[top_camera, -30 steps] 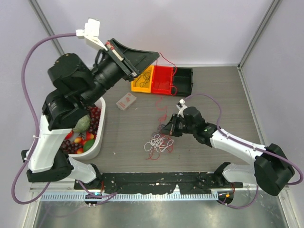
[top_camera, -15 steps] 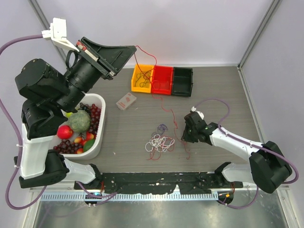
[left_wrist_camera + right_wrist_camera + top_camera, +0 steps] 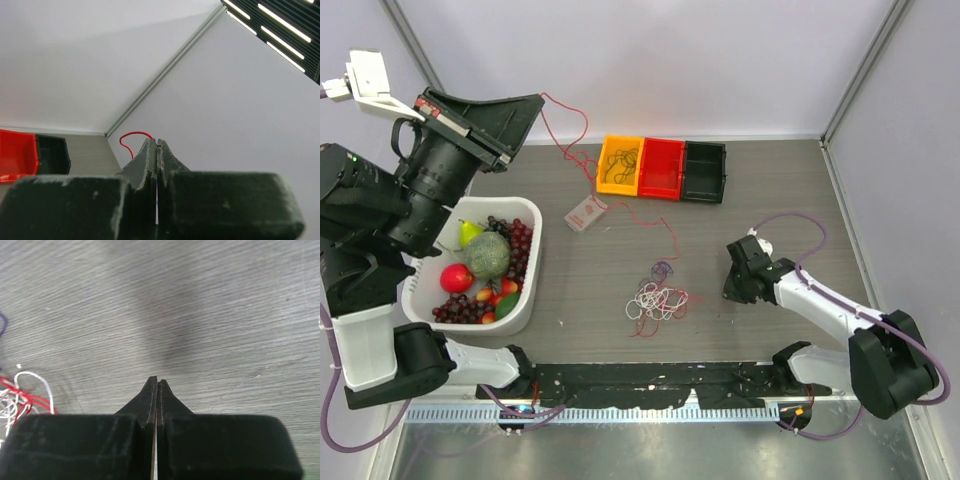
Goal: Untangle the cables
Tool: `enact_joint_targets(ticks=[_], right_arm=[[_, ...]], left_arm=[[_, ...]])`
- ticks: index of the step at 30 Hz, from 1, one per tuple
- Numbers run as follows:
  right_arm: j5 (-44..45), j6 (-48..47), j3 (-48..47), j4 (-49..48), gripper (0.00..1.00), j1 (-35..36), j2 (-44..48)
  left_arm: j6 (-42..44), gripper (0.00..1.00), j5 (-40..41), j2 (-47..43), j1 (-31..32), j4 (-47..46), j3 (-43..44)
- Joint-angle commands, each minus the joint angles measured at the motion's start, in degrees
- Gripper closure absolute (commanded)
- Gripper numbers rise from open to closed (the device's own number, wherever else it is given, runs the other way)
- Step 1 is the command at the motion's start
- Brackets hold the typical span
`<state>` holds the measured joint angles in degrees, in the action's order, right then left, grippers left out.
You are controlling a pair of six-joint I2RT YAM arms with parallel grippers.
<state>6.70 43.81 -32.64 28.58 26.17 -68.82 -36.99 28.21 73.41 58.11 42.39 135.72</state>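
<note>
Wire looks thin, limp and light. It likely snags, so it is best taken near a free end and drawn slowly. Left gripper (image 3: 536, 100), raised high, is clamped on the red cable (image 3: 135, 132), which trails down to the red-and-white tangle (image 3: 655, 298) on the table (image 3: 770, 200). A black strand may be in it, but that is unclear. Right gripper (image 3: 156, 382) is pinched together, seemingly empty, low beside the tangle.

Lifted red cable (image 3: 131, 135) in long strand, white cable (image 3: 655, 298) loosely bundled

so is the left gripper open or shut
Shut on the red cable: the left gripper shows no gap between fingers, and the cable loops out from its tip.
</note>
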Motion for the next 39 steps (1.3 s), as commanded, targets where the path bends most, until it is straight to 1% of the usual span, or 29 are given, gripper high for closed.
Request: enact_joint_targets(ticks=[1,3,5,6,8,9,10,12,14,16,19,23,26,27,30,34,39], right_arm=[[-0.8,-4.4,-4.4,1.0,0.99,-0.1,5.4],[-1.1,-7.2,-5.8,2.2,0.99,-0.1,7.2],[-2.7,-9.3,-8.4,5.0,0.98,-0.1,7.9],[-5.7,-11.0,-8.7,4.8,0.96,0.0,8.3],[-12.0,-13.0,-8.7,3.4,0.87,-0.1,9.4],[-14.7,-13.6,-8.8,2.6,0.79,-0.1,10.4],[-19.5,-14.7,-10.2,1.8,0.73,0.0,10.9],[-24.0,-15.9,-14.3,2.1,0.55,0.4,12.6],[-28.6,-16.7,-18.8,1.0,0.44,0.6,14.4],[-32.7,-16.7,-22.8,-1.3,0.38,0.6,15.9],[-36.0,-16.4,-27.6,-4.0,0.36,0.6,16.0],[-39.0,-15.5,-38.5,-2.7,0.35,0.7,12.6],[-39.7,-12.8,-39.4,-7.9,0.35,1.4,12.7],[-40.0,-11.0,-39.3,-11.1,0.35,1.6,12.7],[-39.0,-8.3,-39.9,-14.2,0.36,2.7,11.4],[-38.1,-8.3,-40.1,-15.5,0.37,5.3,9.9],[-38.1,-12.1,-36.5,-15.3,0.35,8.9,7.8]], left_arm=[[0.7,1.00,1.4,-0.9,0.1,0.5,-3.3],[-0.4,1.00,0.9,-0.1,0.1,0.5,-4.5],[-1.4,1.00,-1.8,2.1,0.1,1.9,-3.2],[-1.3,1.00,-3.5,2.6,0.1,2.2,-3.3],[-2.7,1.00,-3.9,2.4,0.0,1.9,-6.0],[-3.9,1.00,-3.8,1.9,0.1,0.9,-8.1],[-5.0,1.00,-4.1,1.1,0.0,-0.6,-9.8],[-5.9,1.00,-4.0,0.5,0.1,-1.5,-12.4],[-6.4,1.00,-3.2,1.0,0.1,0.2,-11.5],[-7.1,1.00,-3.2,2.0,0.0,2.4,-10.2],[-9.7,1.00,-2.8,2.6,0.1,5.4,-10.4],[-15.1,1.00,-0.3,4.5,-0.9,11.6,-7.4],[-18.5,1.00,0.8,4.3,-1.1,11.7,-9.2],[-19.7,1.00,1.0,3.7,-1.0,10.6,-11.0],[-21.7,1.00,0.0,2.0,-1.4,6.3,-15.0],[-22.9,1.00,-0.5,3.1,-2.4,7.9,-12.6],[-23.7,1.00,-1.3,3.4,-2.7,7.6,-11.3]])
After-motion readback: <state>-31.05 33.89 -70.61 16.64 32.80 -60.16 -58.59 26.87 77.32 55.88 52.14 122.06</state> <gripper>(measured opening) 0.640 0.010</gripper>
